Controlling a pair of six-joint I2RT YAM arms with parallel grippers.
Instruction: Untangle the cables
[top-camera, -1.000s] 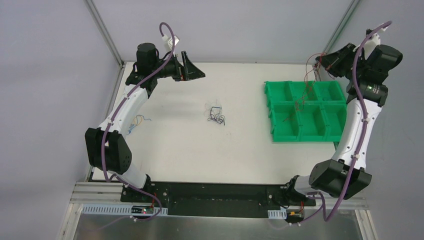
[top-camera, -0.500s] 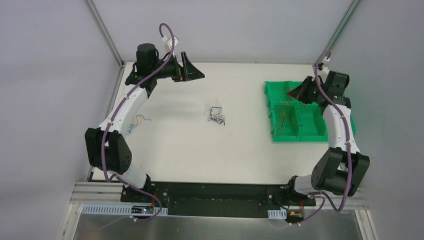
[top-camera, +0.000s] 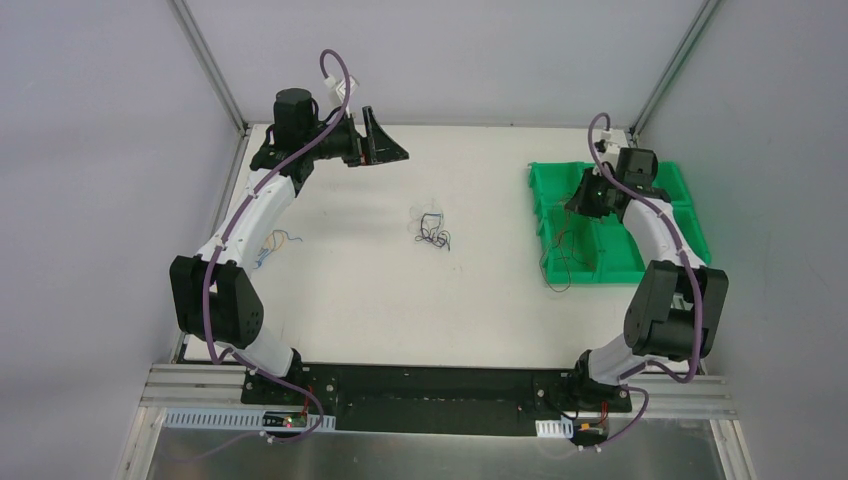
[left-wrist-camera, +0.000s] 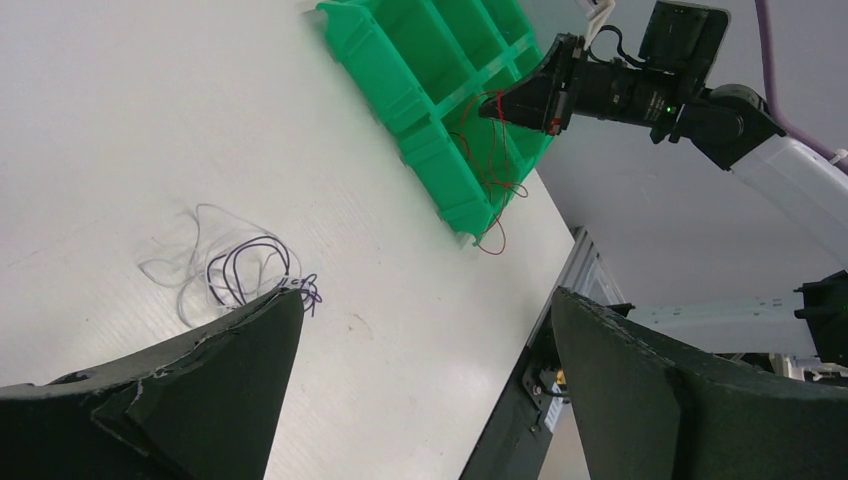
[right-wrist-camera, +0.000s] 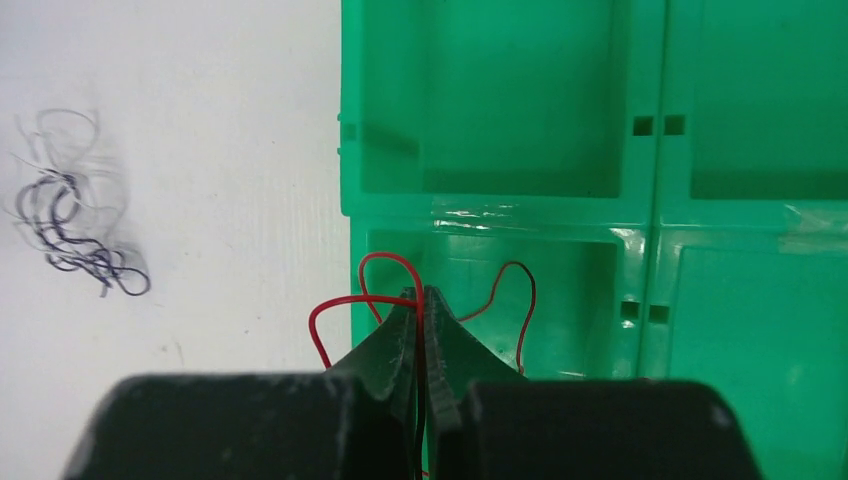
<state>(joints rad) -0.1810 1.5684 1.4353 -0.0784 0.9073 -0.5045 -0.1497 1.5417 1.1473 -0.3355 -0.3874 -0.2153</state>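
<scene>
Right arm, moved: over the last second I saw it swing in from the far right corner and drop low over the green bin tray (top-camera: 545, 178).

Right gripper (right-wrist-camera: 422, 298): fingers pressed together, pinching the red cable (right-wrist-camera: 384, 256). It hung above the tray's near left compartment, by the left wall.

Red cable: looped to either side of the fingertips, with its tail trailing over the tray's near edge onto the table (top-camera: 400, 300).

Left gripper (left-wrist-camera: 420, 330): fingers spread wide, holding nothing, raised over the far left of the table.

Black-purple and white bundle (top-camera: 432, 228): loose at mid-table, well apart from both grippers.

Yellow and blue bundle (top-camera: 275, 242): on the table beside the left arm.
</scene>
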